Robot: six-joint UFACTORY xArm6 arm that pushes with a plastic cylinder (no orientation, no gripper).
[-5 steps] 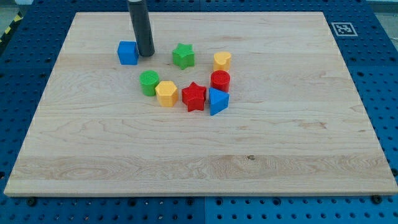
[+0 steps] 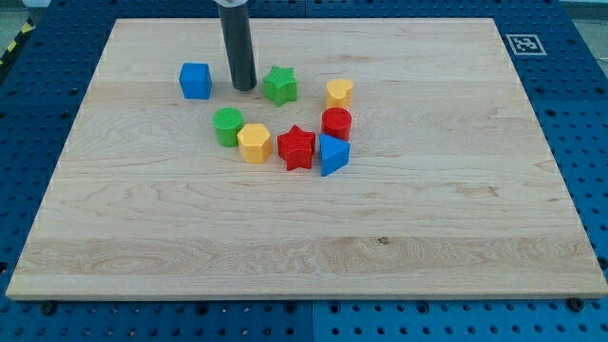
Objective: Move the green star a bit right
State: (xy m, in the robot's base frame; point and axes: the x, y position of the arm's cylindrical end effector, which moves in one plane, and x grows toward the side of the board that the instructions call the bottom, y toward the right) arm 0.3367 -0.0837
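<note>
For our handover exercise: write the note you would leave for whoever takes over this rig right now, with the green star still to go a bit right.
Tip: my tip is down on the board, just at the view's left of the green star, close to it; contact cannot be told.
Things: the blue cube sits further to the view's left, apart from my tip. The yellow block lies to the star's right with a gap between.
Done: the tip is lined up on the star's left side.
Left: push the star a bit right, stopping short of the yellow block.
</note>
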